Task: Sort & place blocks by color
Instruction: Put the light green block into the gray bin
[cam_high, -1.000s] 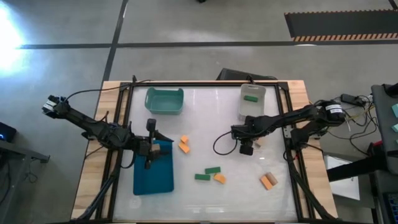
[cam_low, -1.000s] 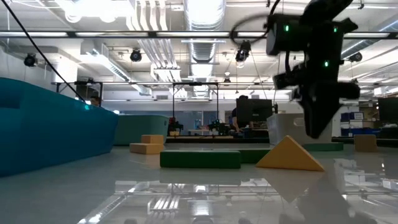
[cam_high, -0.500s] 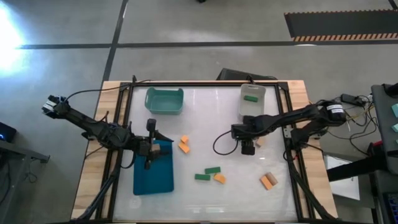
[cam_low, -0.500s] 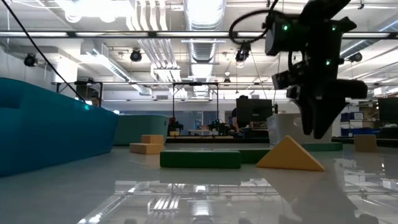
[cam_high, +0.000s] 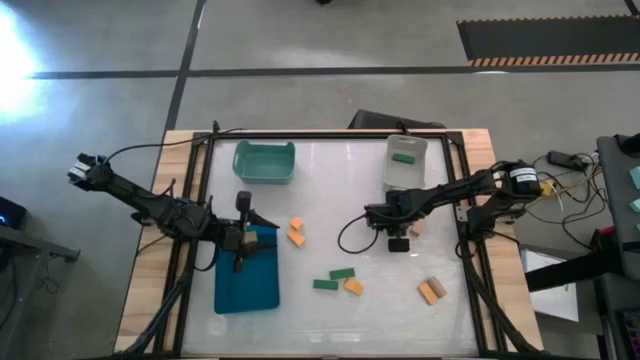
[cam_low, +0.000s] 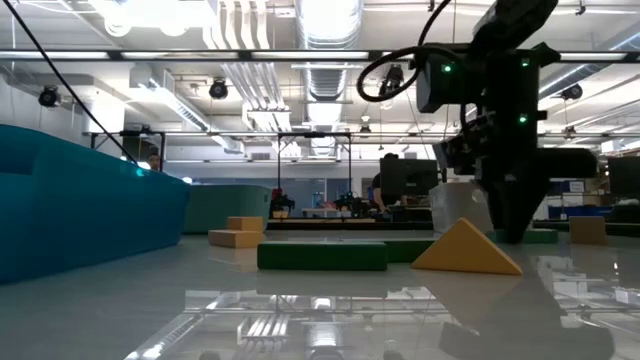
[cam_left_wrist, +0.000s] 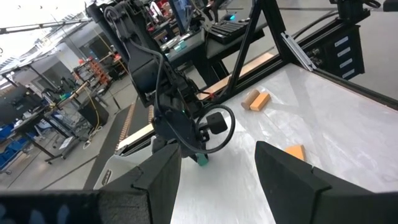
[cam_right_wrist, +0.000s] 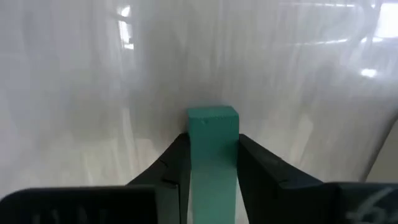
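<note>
My right gripper (cam_high: 398, 241) points down at the table's middle right and is shut on a green block (cam_right_wrist: 212, 134); the same block shows in the left wrist view (cam_left_wrist: 202, 160). My left gripper (cam_high: 240, 262) stands open and still over the blue tray (cam_high: 248, 285) at the left. Loose on the table lie two orange blocks (cam_high: 296, 232), two green blocks (cam_high: 333, 279) with an orange one (cam_high: 354, 287) beside them, and tan-orange blocks (cam_high: 431, 291). Another green block (cam_high: 403, 157) lies in the clear bin (cam_high: 405, 175). My right gripper pinches the green block by its two long sides (cam_right_wrist: 194, 149) between its two fingers (cam_right_wrist: 173, 163). The fingers come from above and lie along the block, whose free end (cam_right_wrist: 212, 114) sticks out past the fingertips toward the table. Whether that end rests on the table I cannot tell.
A teal bin (cam_high: 264, 162) stands at the far left and the clear bin at the far right. A small tan block (cam_high: 418, 227) lies just right of my right gripper. A black frame (cam_high: 462, 200) edges the table.
My right gripper has come down toward the table and shifted a little toward its left and near edges, rolling slightly about its pointing line.
</note>
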